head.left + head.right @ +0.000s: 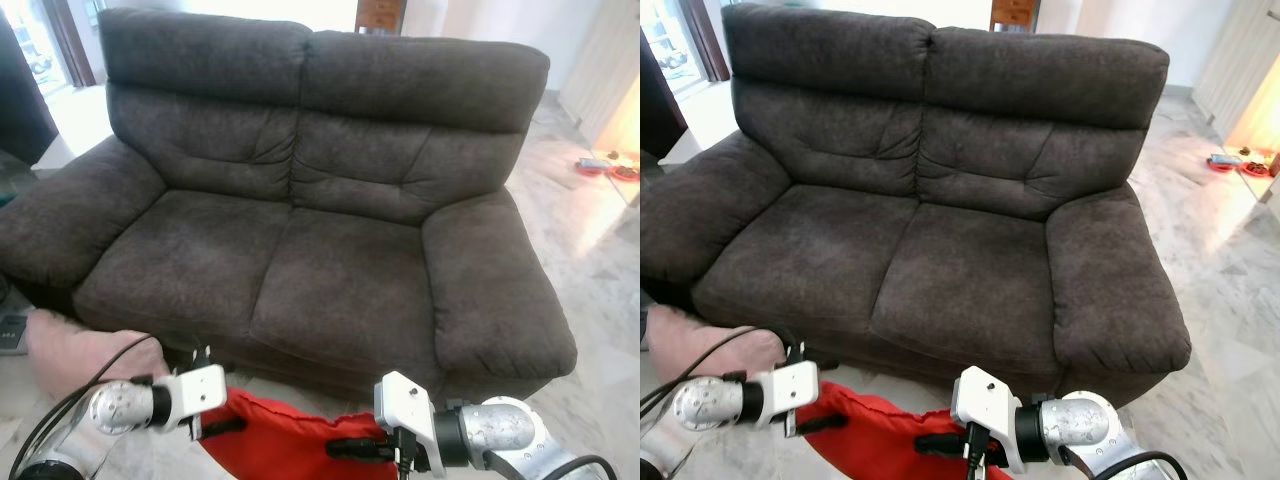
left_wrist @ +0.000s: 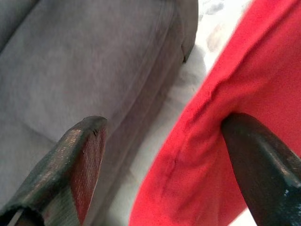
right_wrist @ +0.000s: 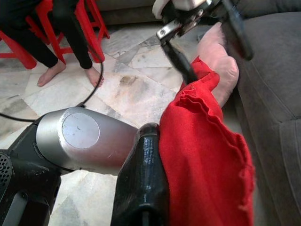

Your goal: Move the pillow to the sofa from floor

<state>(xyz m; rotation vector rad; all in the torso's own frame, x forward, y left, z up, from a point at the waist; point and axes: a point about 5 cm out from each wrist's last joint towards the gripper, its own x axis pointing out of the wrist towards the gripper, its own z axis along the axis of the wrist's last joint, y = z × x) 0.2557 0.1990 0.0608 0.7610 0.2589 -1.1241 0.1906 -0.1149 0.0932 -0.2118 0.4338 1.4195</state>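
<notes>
A red pillow (image 1: pixel 280 440) hangs low in front of the dark grey two-seat sofa (image 1: pixel 300 270), held between my two arms. My left gripper (image 1: pixel 208 425) is open at the pillow's left corner; in its wrist view one finger (image 2: pixel 254 160) presses into the red fabric while the other (image 2: pixel 80 155) stands over the sofa's front. My right gripper (image 1: pixel 345 448) is shut on the pillow's right edge, and the cloth (image 3: pixel 207 160) drapes over one black finger (image 3: pixel 146 146), hiding the other.
A pink pillow (image 1: pixel 70 350) lies on the marble floor against the sofa's left front corner. A person's bare feet (image 3: pixel 51 73) and a red stool (image 3: pixel 89 23) are behind me. Small red items (image 1: pixel 590 165) sit on the floor far right.
</notes>
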